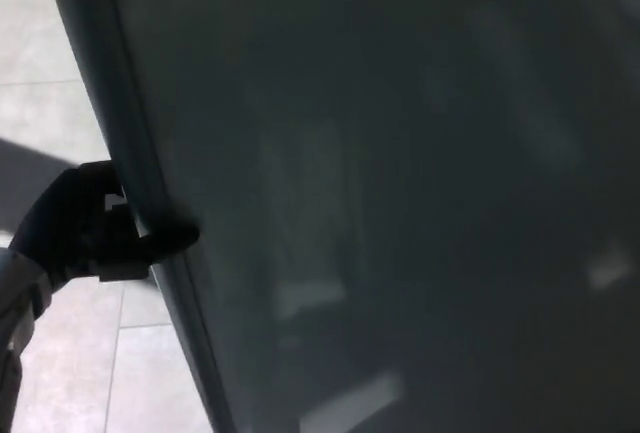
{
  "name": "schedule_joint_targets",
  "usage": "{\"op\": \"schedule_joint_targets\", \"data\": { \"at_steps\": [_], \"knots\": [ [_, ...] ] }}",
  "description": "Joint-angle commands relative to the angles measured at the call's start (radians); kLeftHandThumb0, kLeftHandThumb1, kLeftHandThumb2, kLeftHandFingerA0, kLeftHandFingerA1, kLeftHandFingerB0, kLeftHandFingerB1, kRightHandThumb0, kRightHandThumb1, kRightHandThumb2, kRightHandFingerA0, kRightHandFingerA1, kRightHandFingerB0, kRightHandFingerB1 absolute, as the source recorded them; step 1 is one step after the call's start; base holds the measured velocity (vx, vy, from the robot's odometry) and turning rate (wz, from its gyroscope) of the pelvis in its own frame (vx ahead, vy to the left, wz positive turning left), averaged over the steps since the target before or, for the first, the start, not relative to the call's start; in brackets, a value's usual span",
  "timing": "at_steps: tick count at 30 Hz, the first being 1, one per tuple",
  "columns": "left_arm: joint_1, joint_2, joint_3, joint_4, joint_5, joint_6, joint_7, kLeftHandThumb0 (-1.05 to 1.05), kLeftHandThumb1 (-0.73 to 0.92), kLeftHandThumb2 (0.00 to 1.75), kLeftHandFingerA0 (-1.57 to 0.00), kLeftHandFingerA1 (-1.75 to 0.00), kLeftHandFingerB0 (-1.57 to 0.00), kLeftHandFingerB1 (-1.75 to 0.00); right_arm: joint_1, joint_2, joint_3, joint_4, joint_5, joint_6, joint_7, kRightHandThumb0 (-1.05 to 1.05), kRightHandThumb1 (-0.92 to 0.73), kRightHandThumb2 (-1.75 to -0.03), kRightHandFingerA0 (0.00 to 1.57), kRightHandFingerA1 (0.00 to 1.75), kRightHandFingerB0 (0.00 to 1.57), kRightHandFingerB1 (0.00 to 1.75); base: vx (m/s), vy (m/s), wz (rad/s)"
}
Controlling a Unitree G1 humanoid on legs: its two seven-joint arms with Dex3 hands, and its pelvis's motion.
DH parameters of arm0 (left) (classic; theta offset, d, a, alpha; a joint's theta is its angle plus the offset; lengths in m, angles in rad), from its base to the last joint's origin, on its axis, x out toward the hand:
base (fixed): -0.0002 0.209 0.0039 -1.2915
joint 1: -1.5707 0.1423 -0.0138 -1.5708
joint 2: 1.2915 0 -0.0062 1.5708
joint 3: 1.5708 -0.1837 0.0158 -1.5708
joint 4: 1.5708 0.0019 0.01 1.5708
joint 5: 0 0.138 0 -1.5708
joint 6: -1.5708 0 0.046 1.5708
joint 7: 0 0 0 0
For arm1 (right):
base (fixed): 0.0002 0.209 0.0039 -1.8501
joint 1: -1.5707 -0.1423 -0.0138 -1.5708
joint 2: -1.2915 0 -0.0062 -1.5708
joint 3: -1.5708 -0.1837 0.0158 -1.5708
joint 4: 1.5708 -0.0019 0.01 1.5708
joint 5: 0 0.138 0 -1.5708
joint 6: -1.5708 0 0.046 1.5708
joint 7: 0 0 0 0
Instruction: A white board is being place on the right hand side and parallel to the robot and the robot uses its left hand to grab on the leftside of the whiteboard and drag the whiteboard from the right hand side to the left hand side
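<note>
The whiteboard point(400, 193) fills most of the head view as a dark, shaded grey surface. Its rounded left frame edge point(130, 173) runs from the top left down toward the bottom middle, tilted. My left hand point(85, 228) is at the far left, black, wrapped around that frame edge. Its thumb point(172, 240) lies on the board's face and the fingers curl behind the frame. The grey wrist shows at the left border. My right hand does not appear.
A narrow strip of pale tiled floor point(60, 103) shows at the left of the board, partly in shadow. Nothing else can be seen past the board.
</note>
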Motion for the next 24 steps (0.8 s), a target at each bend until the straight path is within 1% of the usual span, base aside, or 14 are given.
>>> {"op": "schedule_joint_targets", "data": {
  "at_steps": [1, 3, 7, 10, 12, 13, 15, 16, 17, 18, 19, 22, 23, 24],
  "knots": [
    [0.013, 0.074, 0.034, 0.105, -0.039, 0.028, -0.109, 0.01, 0.78, 0.63, -0.89, -0.79, -0.80, -0.57, 0.002, -0.016, 0.004, 0.004, -0.010, 0.010, -0.015, -0.53, -0.85, -0.68, 0.82, 0.93, 0.34, 0.89, 0.00, 0.000, 0.06],
    [0.013, 0.098, 0.050, 0.144, -0.046, 0.016, -0.126, 0.00, 0.77, 0.62, -0.90, -0.77, -0.80, -0.58, -0.001, -0.018, 0.019, 0.004, -0.026, 0.021, -0.034, -0.59, -0.87, -0.65, 0.84, 0.92, 0.32, 0.91, 0.00, 0.000, 0.00],
    [0.013, 0.127, 0.064, 0.194, -0.058, -0.026, -0.172, 0.01, 0.80, 0.63, -0.89, -0.79, -0.80, -0.59, 0.000, -0.013, 0.007, 0.005, -0.005, 0.019, -0.016, -0.56, -0.84, -0.69, 0.83, 0.92, 0.35, 0.90, 0.00, 0.000, 0.04],
    [0.015, 0.145, 0.088, 0.232, -0.073, -0.012, -0.171, 0.00, 0.77, 0.62, -0.91, -0.77, -0.81, -0.58, 0.001, -0.011, 0.001, 0.006, -0.001, 0.018, -0.009, -0.56, -0.84, -0.68, 0.82, 0.92, 0.35, 0.91, 0.00, 0.000, 0.05],
    [0.024, 0.167, 0.103, 0.263, -0.081, -0.033, -0.196, 0.01, 0.79, 0.64, -0.89, -0.80, -0.80, -0.60, 0.002, -0.010, 0.000, 0.005, -0.002, 0.018, -0.009, -0.55, -0.85, -0.67, 0.85, 0.95, 0.36, 0.90, 0.00, 0.000, 0.00],
    [0.025, 0.175, 0.109, 0.278, -0.081, -0.045, -0.205, 0.01, 0.79, 0.65, -0.88, -0.81, -0.80, -0.60, 0.002, -0.011, 0.003, 0.005, -0.006, 0.020, -0.012, -0.54, -0.84, -0.68, 0.97, 1.03, 0.35, 0.90, 0.00, 0.000, 0.00],
    [0.030, 0.200, 0.115, 0.304, -0.074, -0.050, -0.203, 0.01, 0.79, 0.65, -0.89, -0.79, -0.81, -0.59, 0.003, -0.012, 0.007, 0.005, -0.011, 0.019, -0.013, -0.56, -0.84, -0.68, 0.92, 1.02, 0.35, 0.91, 0.00, 0.000, 0.00],
    [0.032, 0.206, 0.119, 0.312, -0.078, -0.051, -0.209, 0.01, 0.78, 0.65, -0.89, -0.79, -0.81, -0.59, 0.006, -0.012, 0.009, 0.005, -0.013, 0.017, -0.015, -0.57, -0.85, -0.67, 1.00, 1.05, 0.35, 0.90, 0.00, 0.000, 0.00],
    [0.031, 0.209, 0.120, 0.319, -0.080, -0.054, -0.213, 0.01, 0.78, 0.65, -0.89, -0.79, -0.81, -0.59, 0.007, -0.013, 0.010, 0.005, -0.014, 0.017, -0.016, -0.57, -0.85, -0.67, 1.00, 1.05, 0.35, 0.90, 0.00, 0.000, 0.00],
    [0.029, 0.220, 0.124, 0.340, -0.078, -0.076, -0.222, 0.02, 0.78, 0.68, -0.90, -0.78, -0.84, -0.63, 0.008, -0.012, 0.009, 0.005, -0.014, 0.012, -0.019, -0.55, -0.85, -0.68, 0.94, 1.01, 0.36, 0.92, 0.00, 0.000, 0.00],
    [0.023, 0.240, 0.126, 0.359, -0.070, -0.077, -0.217, 0.00, 0.78, 0.64, -0.90, -0.75, -0.82, -0.58, 0.004, -0.012, 0.013, 0.006, -0.019, 0.010, -0.022, -0.54, -0.84, -0.70, 0.82, 0.94, 0.36, 0.92, 0.00, 0.000, 0.00],
    [0.010, 0.277, 0.124, 0.392, -0.059, -0.105, -0.226, 0.01, 0.79, 0.65, -0.87, -0.75, -0.80, -0.59, 0.002, -0.010, 0.011, 0.005, -0.015, 0.013, -0.013, -0.53, -0.85, -0.70, 0.80, 0.92, 0.36, 0.90, 0.00, 0.000, 0.00],
    [0.006, 0.283, 0.126, 0.409, -0.060, -0.116, -0.231, 0.01, 0.78, 0.65, -0.88, -0.74, -0.80, -0.60, 0.001, -0.010, 0.012, 0.005, -0.017, 0.013, -0.016, -0.54, -0.84, -0.69, 0.85, 0.99, 0.36, 0.91, 0.00, 0.000, 0.00],
    [-0.001, 0.291, 0.129, 0.432, -0.062, -0.131, -0.239, 0.01, 0.78, 0.65, -0.88, -0.74, -0.80, -0.60, 0.001, -0.011, 0.014, 0.005, -0.021, 0.014, -0.020, -0.54, -0.84, -0.69, 0.85, 0.99, 0.36, 0.91, 0.00, 0.000, 0.00]
  ]
}}
